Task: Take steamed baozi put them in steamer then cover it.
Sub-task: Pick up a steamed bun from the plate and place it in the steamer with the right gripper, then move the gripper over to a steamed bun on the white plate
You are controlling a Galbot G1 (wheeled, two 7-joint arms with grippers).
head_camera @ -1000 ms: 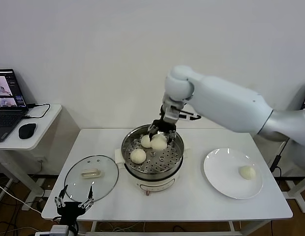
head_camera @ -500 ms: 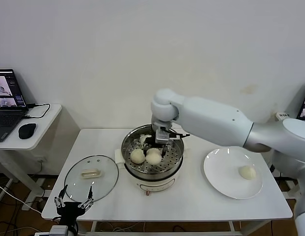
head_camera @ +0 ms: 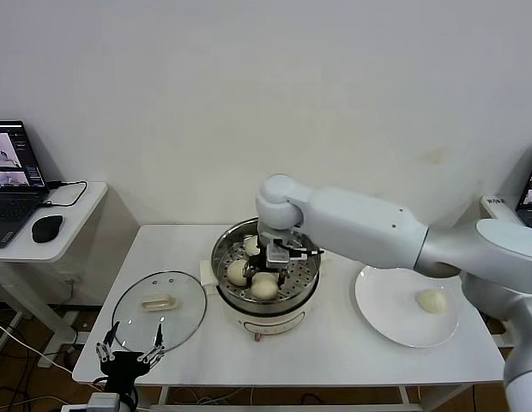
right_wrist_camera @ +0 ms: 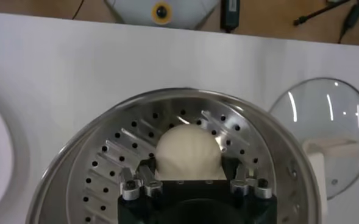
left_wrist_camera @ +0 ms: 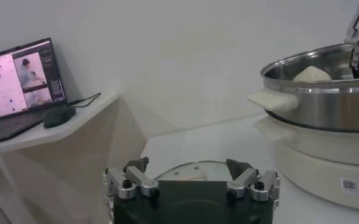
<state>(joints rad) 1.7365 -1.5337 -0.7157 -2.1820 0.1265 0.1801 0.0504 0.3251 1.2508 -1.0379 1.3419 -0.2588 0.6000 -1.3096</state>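
Three baozi sit in the steamer [head_camera: 290, 287]; my right claw [head_camera: 268, 268] grasps the front baozi [head_camera: 264, 287]. Releasing abruptly could roll it against its neighbour. Left claw [head_camera: 127, 356] idles, released.

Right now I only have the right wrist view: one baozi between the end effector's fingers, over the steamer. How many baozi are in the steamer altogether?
Observer: Three. The held baozi is in the right end effector, and a second baozi and a third baozi lie in the steamer.
Operator: Any on the plate?
Observer: One last baozi sits on the white plate.
Operator: And the left arm?
Observer: The left end effector is parked open at the front edge of the table, near the glass lid.
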